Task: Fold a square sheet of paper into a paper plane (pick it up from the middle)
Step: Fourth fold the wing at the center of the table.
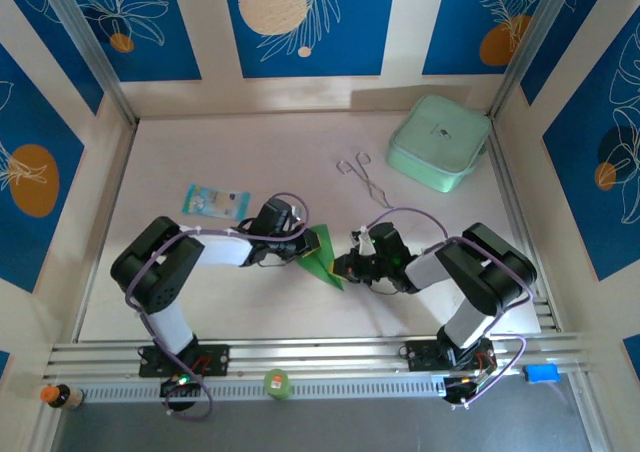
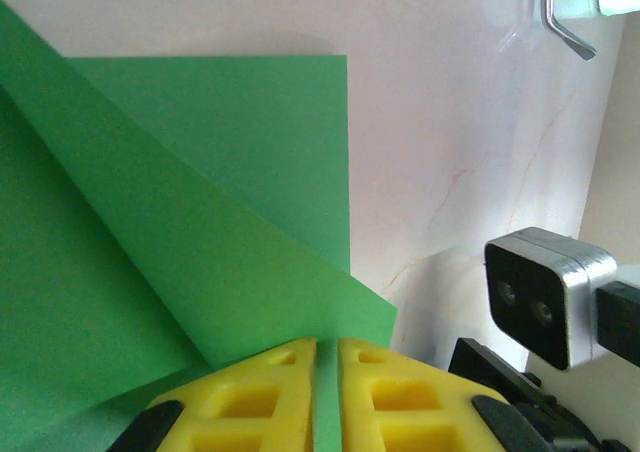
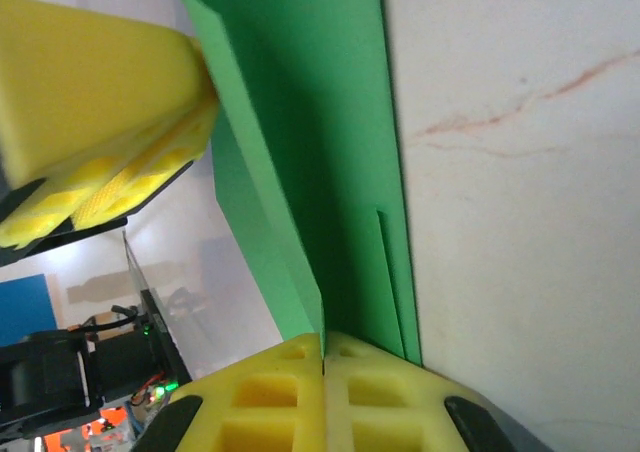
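As left claw [image 2: 327, 344] nears paper [image 2: 220, 172], box [image 1: 438, 144] overhead

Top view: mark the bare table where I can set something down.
Bare table lies between the back wall and the blue packet, and between the sheet of paper and the near edge. Crowded: the middle, where right pincer clamps that sheet beside the part-open left pincer; the far right, with mint box and metal tongs.

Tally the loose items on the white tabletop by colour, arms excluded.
Bright green: 1, folded paper sheet
Mint green: 1, box
Light blue: 1, packet
Metal: 1, forceps-like tool
Total: 4
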